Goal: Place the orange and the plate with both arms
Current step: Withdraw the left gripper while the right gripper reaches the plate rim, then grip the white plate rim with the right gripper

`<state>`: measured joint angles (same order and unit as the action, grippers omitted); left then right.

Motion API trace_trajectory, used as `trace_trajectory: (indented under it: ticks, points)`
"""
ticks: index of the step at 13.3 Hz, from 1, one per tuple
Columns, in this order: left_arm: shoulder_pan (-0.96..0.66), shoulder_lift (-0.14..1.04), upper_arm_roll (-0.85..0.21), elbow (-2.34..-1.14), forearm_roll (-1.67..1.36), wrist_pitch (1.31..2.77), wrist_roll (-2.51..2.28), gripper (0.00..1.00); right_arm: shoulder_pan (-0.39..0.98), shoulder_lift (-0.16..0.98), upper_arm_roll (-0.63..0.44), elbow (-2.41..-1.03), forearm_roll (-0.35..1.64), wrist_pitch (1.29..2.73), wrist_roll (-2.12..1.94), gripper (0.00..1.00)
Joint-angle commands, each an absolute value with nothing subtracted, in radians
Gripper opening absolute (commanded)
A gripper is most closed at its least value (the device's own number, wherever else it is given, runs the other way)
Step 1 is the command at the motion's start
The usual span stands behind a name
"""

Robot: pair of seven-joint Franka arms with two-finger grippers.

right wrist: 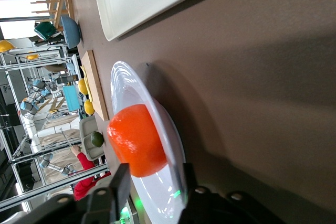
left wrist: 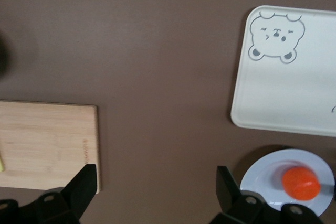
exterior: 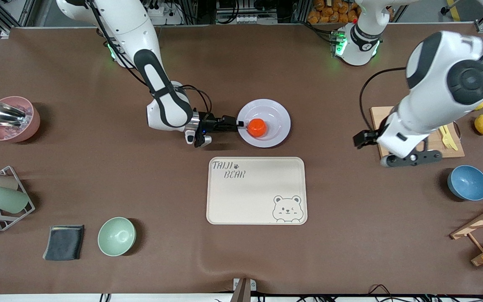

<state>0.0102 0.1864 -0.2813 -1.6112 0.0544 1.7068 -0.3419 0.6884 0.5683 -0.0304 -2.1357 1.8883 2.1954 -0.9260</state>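
Orange [exterior: 257,127] sits in plate [exterior: 264,123], mid-counter, toward robots' edge from beige tray [exterior: 257,191].

Step in hand, by my read: right claw [exterior: 238,123] pinching plate rim. Do it well: get rim deep between fingers, close firm, lift level so orange doesn't roll off, then carry low.

Right claw: part-open, one finger above rim and one below, straddling it beside orange; grip not yet firm.

Left claw [left wrist: 155,195]: wide open, empty, moving fast, high over bare counter beside wooden board [exterior: 417,130].
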Motion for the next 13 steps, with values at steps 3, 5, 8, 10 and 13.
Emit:
trace_trajectory:
  ticks: [3, 5, 8, 10, 13]
  points:
    - [-0.067, 0.055, -0.132, -1.647, 0.025, 1.602, -0.126, 1.0, 0.71, 0.589, -0.038, -2.148, 1.986, 2.198, -1.054, 0.22]
    - [-0.092, 0.009, -0.065, -1.647, 0.025, 1.545, -0.053, 1.0, 0.733, 0.592, -0.04, -2.148, 2.038, 2.206, -1.083, 0.0]
    - [-0.117, -0.026, 0.012, -1.641, 0.025, 1.516, 0.033, 1.0, 0.736, 0.591, -0.04, -2.146, 2.065, 2.206, -1.081, 0.0]
    - [-0.097, -0.023, 0.018, -1.64, 0.012, 1.513, 0.07, 1.0, 0.732, 0.58, -0.037, -2.146, 2.104, 2.194, -1.077, 0.0]
    - [-0.094, -0.018, 0.012, -1.635, 0.008, 1.513, 0.063, 1.0, 0.735, 0.566, -0.035, -2.14, 2.203, 2.12, -1.075, 0.0]
